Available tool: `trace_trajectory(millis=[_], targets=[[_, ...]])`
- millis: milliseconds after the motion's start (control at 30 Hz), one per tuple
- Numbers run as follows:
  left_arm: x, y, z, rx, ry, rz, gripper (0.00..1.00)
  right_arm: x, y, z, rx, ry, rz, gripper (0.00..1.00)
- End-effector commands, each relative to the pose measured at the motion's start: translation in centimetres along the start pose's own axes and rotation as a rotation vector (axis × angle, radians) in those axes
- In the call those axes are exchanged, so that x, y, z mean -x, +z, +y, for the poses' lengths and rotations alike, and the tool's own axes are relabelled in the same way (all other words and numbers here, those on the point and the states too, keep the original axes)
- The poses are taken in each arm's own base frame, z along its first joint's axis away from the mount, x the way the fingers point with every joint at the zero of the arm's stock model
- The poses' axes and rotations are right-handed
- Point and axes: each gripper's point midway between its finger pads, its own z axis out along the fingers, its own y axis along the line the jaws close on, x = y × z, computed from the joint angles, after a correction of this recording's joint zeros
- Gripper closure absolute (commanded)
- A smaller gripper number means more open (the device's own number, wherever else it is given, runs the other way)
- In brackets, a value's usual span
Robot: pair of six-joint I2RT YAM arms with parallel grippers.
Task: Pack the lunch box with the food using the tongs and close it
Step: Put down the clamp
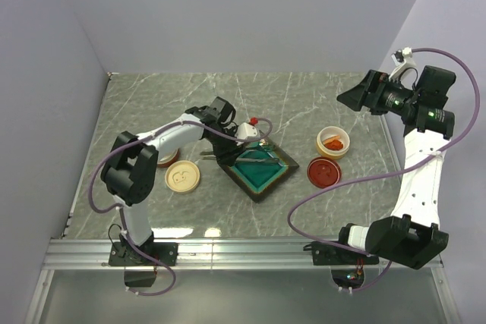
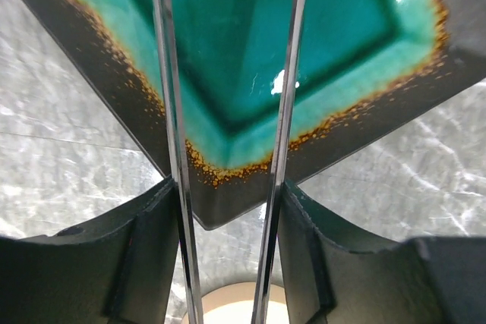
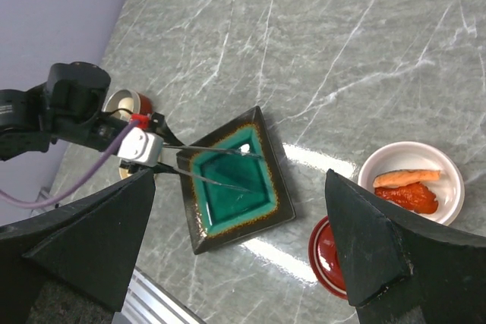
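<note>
Left wrist view is showing left gripper (image 2: 228, 210) pinching slim metal tongs (image 2: 171, 111) over glossy teal square dish (image 2: 319, 58). Right wrist view is catching orange-red food (image 3: 408, 189) in round white bowl (image 3: 380, 163), dish's 3 o'clock; right gripper (image 3: 240, 180) gaping.

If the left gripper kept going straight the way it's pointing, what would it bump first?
Probably the green dish: the left gripper holds the tongs out over it, tips ahead. Depth is unclear.

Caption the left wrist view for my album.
Left gripper pinches metal tongs, their arms stretching over a teal dish.
</note>
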Motion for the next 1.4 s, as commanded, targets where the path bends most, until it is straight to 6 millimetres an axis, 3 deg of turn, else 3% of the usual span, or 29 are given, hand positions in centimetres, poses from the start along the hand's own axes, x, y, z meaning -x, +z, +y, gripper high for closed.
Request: trace_trajectory(millis=[0,500,700,733,800,867,900,1000,1133,1367], targets=[[-0.4,0.7,0.7,0.016,0.04,0.02,0.45,-0.3,0.5,-0.4,-0.003,-0.014,0.013,0.0],[-1.3,2.6,0.1,0.037,0.089,0.131,0.37,-2.1,0.8,-1.9,-0.047,-0.065,0.085,0.0],[-1.0,2.4,0.1,0.041,0.088,0.14,0.33,-2.5,0.4,-2.5,-0.088,-0.102,0.111,0.0],[-0.8,2.2,0.2,0.047,0.091,0.139,0.27,-2.6,0.3,-2.6,-0.092,-0.101,0.113,0.0],[-0.6,2.0,0.3,0.052,0.086,0.138,0.26,-2.6,0.2,-2.5,-0.095,-0.109,0.114,0.0],[0.0,1.6,0.3,0.061,0.088,0.129,0.24,-2.8,0.1,-2.5,-0.096,-0.112,0.119,0.0],[0.3,1.3,0.4,0.064,0.093,0.121,0.16,-2.8,0.1,-2.6,-0.097,-0.113,0.122,0.0],[1.1,0.6,0.3,0.069,0.094,0.107,0.15,-3.3,-0.2,-2.5,-0.091,-0.139,0.148,0.0],[3.4,-1.2,0.2,0.087,0.102,0.05,0.13,-5.9,-1.3,-3.0,-0.101,-0.194,0.27,0.0],[6.4,-3.2,-0.8,0.073,0.087,-0.015,0.11,-9.6,-3.4,-7.1,-0.256,-0.321,0.455,0.0]])
